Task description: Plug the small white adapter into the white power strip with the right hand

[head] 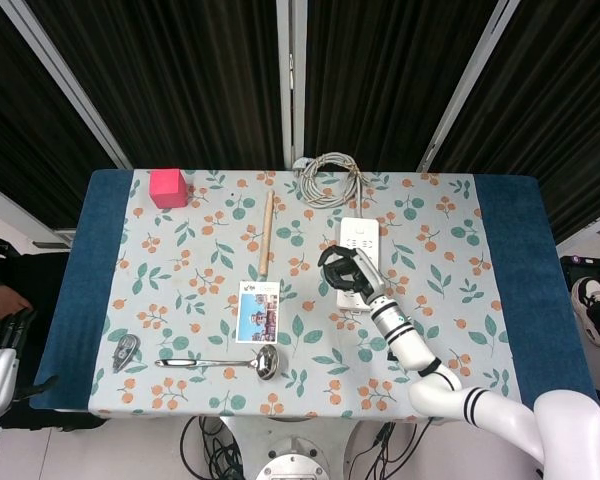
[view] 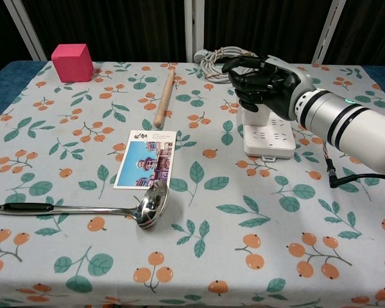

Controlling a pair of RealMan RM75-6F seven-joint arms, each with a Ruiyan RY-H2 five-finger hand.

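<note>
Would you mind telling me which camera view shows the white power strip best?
The chest view: the white power strip is close, with its near sockets visible below the right robot hand. The head view shows it smaller, from above, with the robot hand covering its near half.

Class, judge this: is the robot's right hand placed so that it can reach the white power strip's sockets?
Probably yes. The right hand hovers directly over the white power strip, and only the adapter lies between them; whether it holds the adapter cannot be told.
</note>
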